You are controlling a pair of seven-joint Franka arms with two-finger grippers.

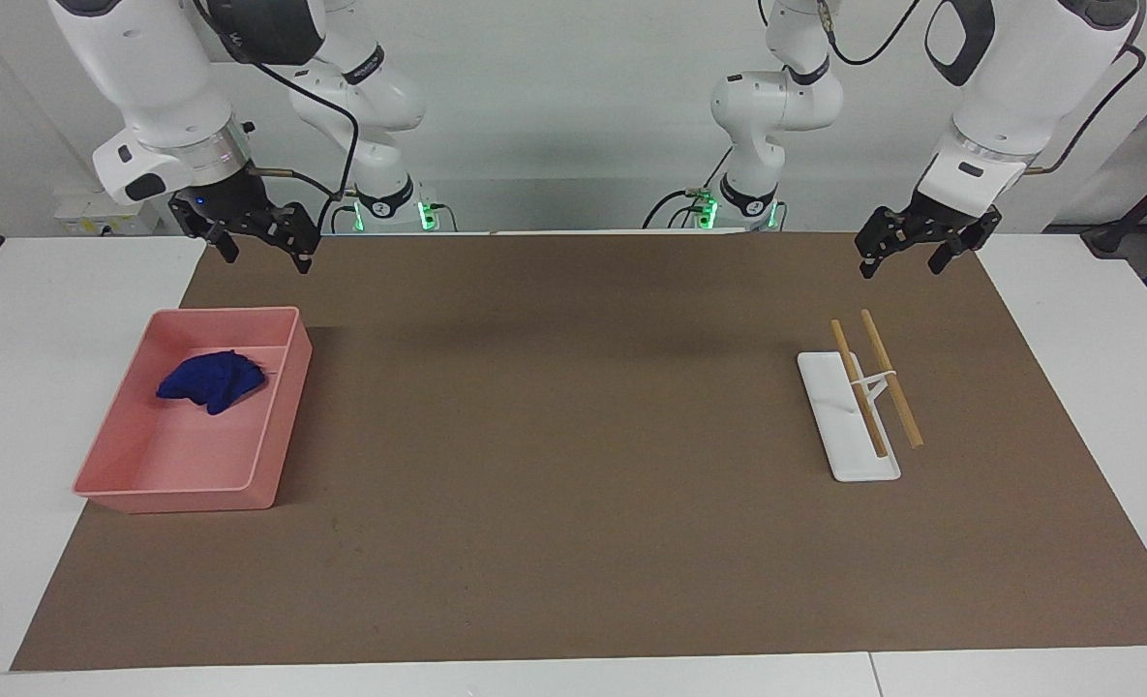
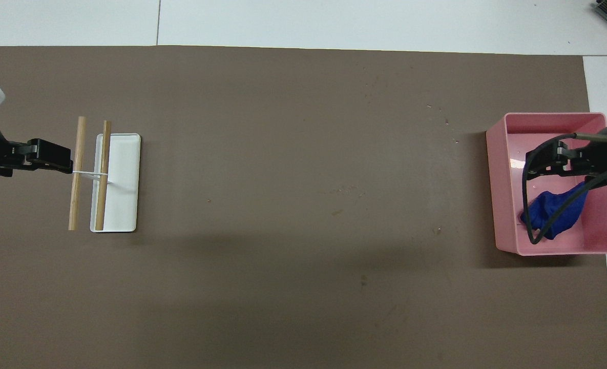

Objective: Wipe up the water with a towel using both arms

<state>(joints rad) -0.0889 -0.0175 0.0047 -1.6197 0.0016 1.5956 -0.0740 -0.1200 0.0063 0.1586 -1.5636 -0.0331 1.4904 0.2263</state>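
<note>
Pincers first: the right pincer hangs in the air with its jaws wide and nothing between them, over the inside of the pink tray; in the overhead view its black fingers and a looping cable cover part of the tray's inside. The left pincer also hangs in the air, jaws wide and empty, over the mat toward the left arm's end of the table, high up by the wooden rack. Both arms come down from their bases at the robots' edge of the table. The towel, a bunched deep-blue cloth, lies inside the pink tray in the half nearer to the robots, touched by neither pincer. The tray sits at the right arm's end of the mat, its outer wall at the mat's edge. At the left arm's end a white flat base lies on the mat with two wooden sticks set across it on a thin white stand, one stick over the base and the other just beside it. The water shows only as faint specks and small marks near the mat's middle, well apart from both tray and rack.
</note>
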